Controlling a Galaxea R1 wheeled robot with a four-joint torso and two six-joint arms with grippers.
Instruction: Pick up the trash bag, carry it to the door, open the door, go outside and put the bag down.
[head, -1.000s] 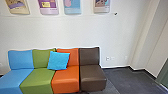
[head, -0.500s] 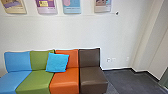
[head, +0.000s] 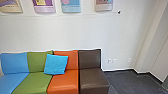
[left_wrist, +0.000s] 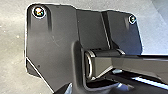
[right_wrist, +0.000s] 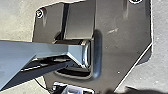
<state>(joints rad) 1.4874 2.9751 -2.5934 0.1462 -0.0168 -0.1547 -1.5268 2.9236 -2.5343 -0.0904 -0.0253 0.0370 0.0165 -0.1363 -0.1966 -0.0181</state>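
Dark grey, a wide flat plate of the robot (left_wrist: 57, 30) with round corner fittings stands nearest, beside a jointed grey bar (left_wrist: 130, 63). Close to the plate, the right wrist view shows a dark shape with an uneven edge (right_wrist: 128, 91), too unclear to identify. The location of the trash bag cannot be told, nor can the state of either gripper, left or right.

Ahead stands the landmark: a row of four joined, armless seats with smooth, leather-like covers. From left to right they are blue (head: 15, 63), green (head: 32, 82), orange (head: 63, 82) and dark brown (head: 92, 78). On the row, a square bright blue cushion (head: 56, 64) leans, tilted, across the join between the green and orange seats.

To the right of the row, a dark grey floor (head: 127, 81) runs to the wall. Behind the row rises a plain white wall (head: 75, 32), with small pale wall plates (head: 111, 61) low and just right of the brown seat. Four coloured poster sheets (head: 45, 7) hang high above the row. A small dark fixture (head: 119, 12) sits above and right of the brown seat.
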